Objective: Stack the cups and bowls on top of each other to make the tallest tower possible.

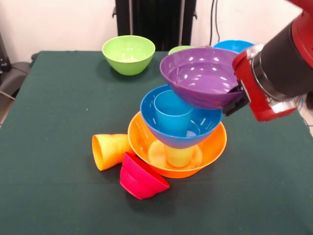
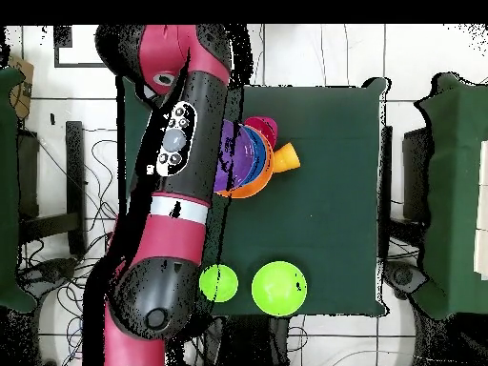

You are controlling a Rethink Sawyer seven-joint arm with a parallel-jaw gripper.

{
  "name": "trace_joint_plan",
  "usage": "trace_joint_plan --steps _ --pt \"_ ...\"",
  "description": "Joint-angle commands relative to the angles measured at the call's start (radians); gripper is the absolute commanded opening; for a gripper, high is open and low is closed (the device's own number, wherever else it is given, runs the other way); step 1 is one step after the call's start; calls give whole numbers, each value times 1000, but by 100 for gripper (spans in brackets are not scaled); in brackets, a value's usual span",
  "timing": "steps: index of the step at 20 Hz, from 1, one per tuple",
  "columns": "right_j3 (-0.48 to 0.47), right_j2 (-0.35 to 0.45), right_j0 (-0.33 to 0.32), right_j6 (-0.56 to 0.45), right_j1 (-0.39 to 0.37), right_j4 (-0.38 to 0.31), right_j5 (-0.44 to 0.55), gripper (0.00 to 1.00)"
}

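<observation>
A big orange bowl (image 1: 215, 142) sits mid-table with a yellow cup (image 1: 178, 155) standing in it. A blue bowl (image 1: 195, 131) rests on that cup and holds a blue cup (image 1: 172, 111). My gripper (image 1: 234, 100) comes in from the right and is shut on the rim of the purple bowl (image 1: 203, 73). It holds that bowl tilted just above the blue bowl. An orange cup (image 1: 110, 151) lies on its side left of the orange bowl. A small red bowl (image 1: 142, 177) lies tipped against its front. In the overhead view the arm hides the gripper, and the tower (image 2: 253, 164) shows beside it.
A large green bowl (image 1: 128, 54) stands at the far side of the table, also seen in the overhead view (image 2: 279, 288). A small green bowl (image 1: 179, 49) and a second blue bowl (image 1: 234, 45) peek out behind the purple bowl. The green table (image 1: 58, 196) runs past the bottom of the front view.
</observation>
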Motion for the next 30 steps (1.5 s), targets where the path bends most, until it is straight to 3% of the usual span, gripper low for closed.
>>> trace_joint_plan --steps 1,7,19,30 --pt "125 51 23 -7 -95 -83 67 0" --pt "83 27 2 -11 -97 -58 120 0" --pt "137 64 -7 -49 -82 -98 8 0" --pt "132 73 -27 -102 -74 -111 -33 0"
